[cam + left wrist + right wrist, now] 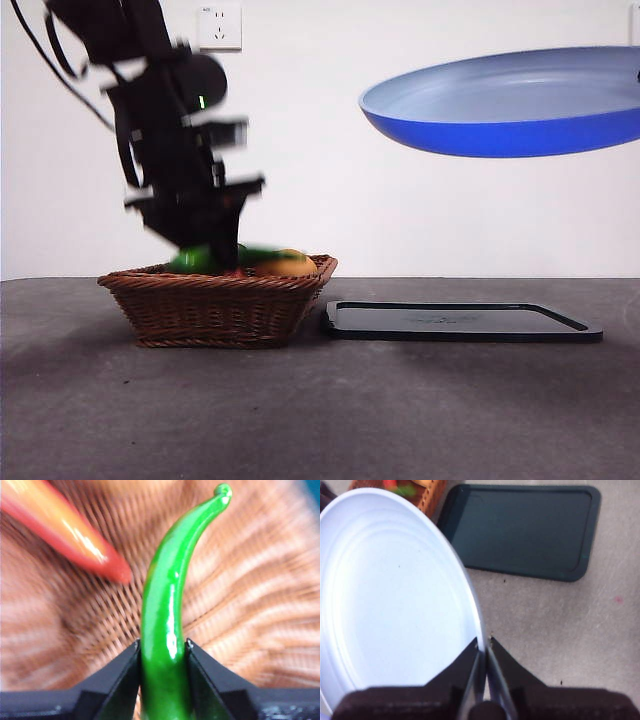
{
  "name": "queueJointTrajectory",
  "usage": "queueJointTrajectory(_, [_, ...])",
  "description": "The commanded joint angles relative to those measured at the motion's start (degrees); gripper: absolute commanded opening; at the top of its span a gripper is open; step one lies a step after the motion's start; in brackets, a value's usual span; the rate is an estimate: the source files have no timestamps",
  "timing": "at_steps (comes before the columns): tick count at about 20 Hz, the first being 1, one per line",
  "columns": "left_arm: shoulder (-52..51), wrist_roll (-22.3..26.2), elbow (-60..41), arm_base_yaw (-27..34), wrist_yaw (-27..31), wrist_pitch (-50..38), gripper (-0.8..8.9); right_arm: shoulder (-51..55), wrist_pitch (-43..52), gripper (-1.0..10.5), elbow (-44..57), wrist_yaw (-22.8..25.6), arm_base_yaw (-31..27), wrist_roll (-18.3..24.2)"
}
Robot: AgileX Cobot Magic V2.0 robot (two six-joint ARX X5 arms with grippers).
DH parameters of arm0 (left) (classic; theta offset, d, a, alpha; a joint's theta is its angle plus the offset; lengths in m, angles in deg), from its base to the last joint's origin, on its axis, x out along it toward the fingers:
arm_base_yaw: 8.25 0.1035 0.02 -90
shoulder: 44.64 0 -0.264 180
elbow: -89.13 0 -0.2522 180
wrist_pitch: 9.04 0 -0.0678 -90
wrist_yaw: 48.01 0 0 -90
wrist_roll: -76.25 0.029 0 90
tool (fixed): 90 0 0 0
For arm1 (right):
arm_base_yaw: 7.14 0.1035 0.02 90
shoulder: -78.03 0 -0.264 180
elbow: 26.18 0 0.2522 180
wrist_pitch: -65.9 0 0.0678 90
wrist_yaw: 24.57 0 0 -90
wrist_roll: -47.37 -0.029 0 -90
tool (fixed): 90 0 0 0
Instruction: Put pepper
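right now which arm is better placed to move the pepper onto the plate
Left. The left gripper is shut on the pepper in the basket. The right gripper holds the plate in the air.

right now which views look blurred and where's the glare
Front view: the left arm's gripper over the basket is motion-smeared. Left wrist view: basket weave is soft, with glare streaks on the pepper. Right wrist view: mildly soft, plate evenly lit.
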Motion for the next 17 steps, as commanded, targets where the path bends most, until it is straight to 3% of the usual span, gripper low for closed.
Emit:
queueJointTrajectory(1, [-3.74, -0.46, 1.03, -0.70, -2.56, 0.87, 1.22, -2.73, 0.83, 0.1, -1.18, -0.22, 0.00, -1.36])
queueJointTrajectory(7, [-15.04, -2.16, 1.03, -3.58, -15.02, 4.92, 1.22, -15.26, 5.66, 0.1, -1.18, -0.90, 0.31, -6.23])
queueJointTrajectory(9, [-15.69, -2.16, 1.03, -5.97, -16.74, 5.53, 1.22, -19.76, 7.50, 0.1, -1.18, -4.00, 1.09, -7.82])
queueJointTrajectory(11, [-15.26, -2.12, 1.01, -8.66, -16.28, 6.10, 1.22, -23.06, 9.22, 0.1, -1.18, -6.62, 1.90, -9.31])
queueJointTrajectory(14, [-13.11, -1.75, 1.01, -13.33, -15.63, 5.27, 1.22, -25.38, 11.28, 0.1, -1.18, -6.75, 4.31, -11.43])
queueJointTrajectory(17, [-9.09, -0.61, 1.01, -16.13, -9.84, 5.27, 1.23, -25.40, 11.93, 0.1, -1.18, -6.71, 5.97, -11.78])
